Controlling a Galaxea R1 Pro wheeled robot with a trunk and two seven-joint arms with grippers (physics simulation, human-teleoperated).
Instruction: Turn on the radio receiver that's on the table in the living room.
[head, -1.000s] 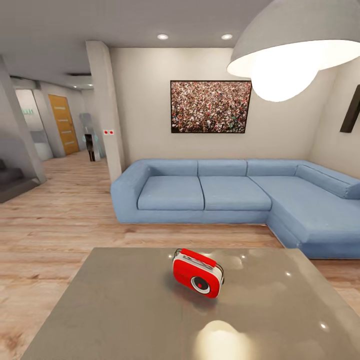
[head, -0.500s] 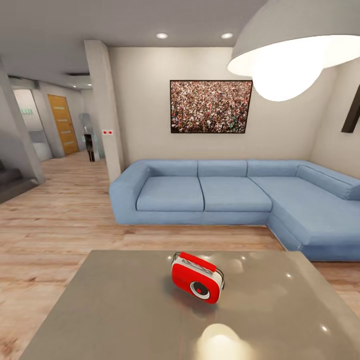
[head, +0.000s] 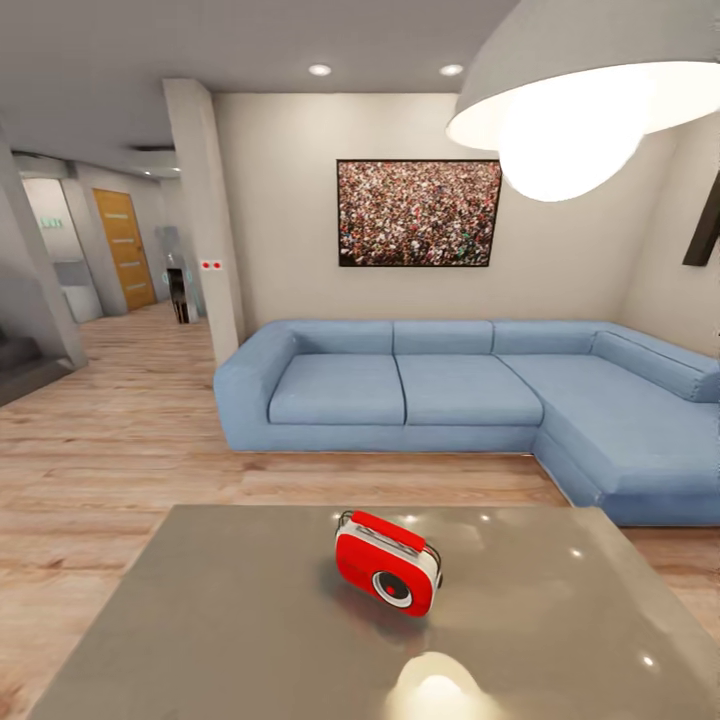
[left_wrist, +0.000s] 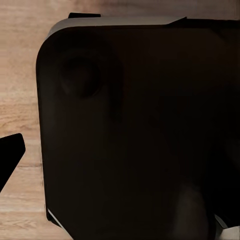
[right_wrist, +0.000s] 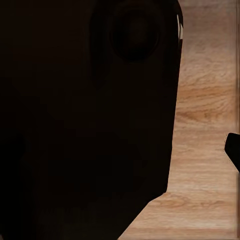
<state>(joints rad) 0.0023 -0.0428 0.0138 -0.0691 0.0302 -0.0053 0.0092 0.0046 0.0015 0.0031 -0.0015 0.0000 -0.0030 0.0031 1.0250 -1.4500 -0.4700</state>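
Here, living room: radio receiver stands on table, ahead of me and below, dial face angled toward me and slightly to my left, long axis running slantwise across tabletop. My arms hang low; wrist cameras face dark body panel with wood floor beyond. Whether my grippers are parted or clenched, cannot tell. Neither arm clearly nearer; radio sits roughly central, perhaps slightly right. Blue sofa behind.

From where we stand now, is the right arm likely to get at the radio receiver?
Probably not yet: the radio receiver sits mid-table, nothing around it, but no arm extends over the tabletop in the head view.
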